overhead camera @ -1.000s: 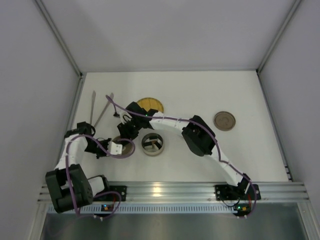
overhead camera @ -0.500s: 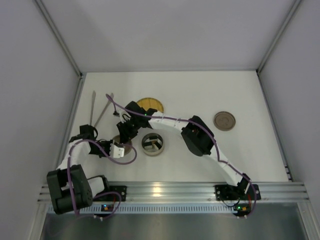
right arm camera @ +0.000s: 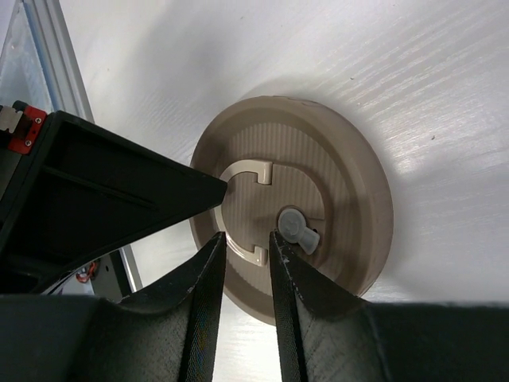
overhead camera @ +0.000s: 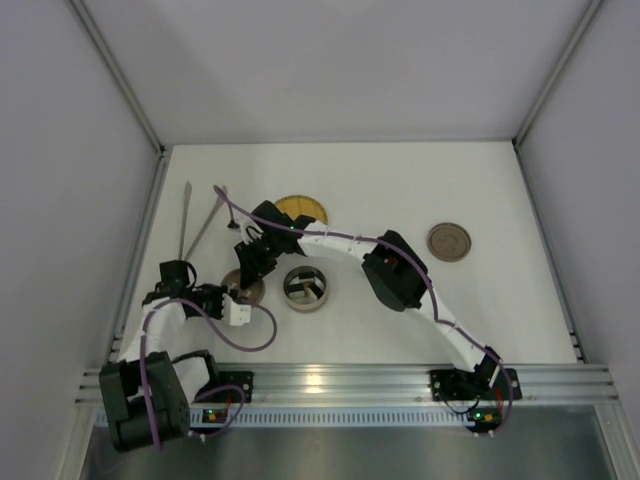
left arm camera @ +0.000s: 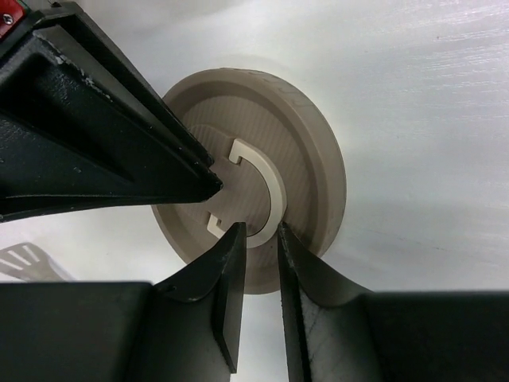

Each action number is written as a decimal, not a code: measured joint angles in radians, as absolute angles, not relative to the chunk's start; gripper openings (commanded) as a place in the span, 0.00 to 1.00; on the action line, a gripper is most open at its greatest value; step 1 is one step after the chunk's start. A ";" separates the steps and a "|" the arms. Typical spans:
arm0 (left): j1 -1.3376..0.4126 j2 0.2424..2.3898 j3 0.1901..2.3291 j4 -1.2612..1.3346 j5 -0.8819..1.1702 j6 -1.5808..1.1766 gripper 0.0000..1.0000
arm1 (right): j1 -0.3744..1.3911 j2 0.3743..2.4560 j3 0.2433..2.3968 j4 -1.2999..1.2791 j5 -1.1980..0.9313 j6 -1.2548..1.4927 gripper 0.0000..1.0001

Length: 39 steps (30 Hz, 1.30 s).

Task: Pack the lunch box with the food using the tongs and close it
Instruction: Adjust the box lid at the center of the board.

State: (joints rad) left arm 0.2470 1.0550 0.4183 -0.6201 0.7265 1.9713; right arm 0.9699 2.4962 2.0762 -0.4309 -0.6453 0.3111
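1. Left wrist view puts the left hand (left arm camera: 259, 229) right over the tan round lid (left arm camera: 314, 159). Its two fingers are parted only a sliver and straddle the cream C-shaped ring handle (left arm camera: 274, 195). Whether they actually pinch the ring, I cannot tell.
2. From the right wrist camera, the right hand (right arm camera: 246, 239) is just as narrow. Its tips sit either side of one end of that same ring, beside a small grey plug (right arm camera: 296, 227). Pinching or merely hovering, I cannot tell that either.
3. My first worry is that two hands crowd one thin ring, at the lower middle of both wrist frames. If one closes or pulls while the other is holding on, fingers could knock together. The lid could also twist and skid across the desk (overhead camera: 400, 180).
4. A hold on the end of a ring looks slippery to me. Lifted that way, I'd guess the lid could swing, slip out and drop.
5. Overhead, the round metal lunch box (overhead camera: 305, 288) stands just right of the lid, left of the frame's centre. A dragged lid or a swinging arm could nudge it.
6. The tongs (overhead camera: 185, 215) lie at the upper left of the desk, their near end close to the left hand. I can't make out any food, and what sits inside the box is too small to tell. If the lid goes on before any packing, I reckon the order is spoiled.
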 measured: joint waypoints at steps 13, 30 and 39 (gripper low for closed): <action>0.247 0.924 0.231 -0.303 0.799 1.985 0.27 | 0.964 2.507 2.097 -0.451 -0.637 0.306 0.25; 0.247 0.802 0.220 -0.217 0.849 1.985 0.26 | 0.965 2.508 2.103 -0.462 -0.630 0.297 0.26; 0.247 0.818 0.295 -0.244 0.847 1.986 0.29 | 0.955 2.508 2.103 -0.461 -0.646 0.304 0.27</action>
State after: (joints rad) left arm 0.2466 0.8185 0.2947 -0.2440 0.8474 1.9858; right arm 0.9554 2.5076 2.1033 -0.4606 -0.6456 0.3042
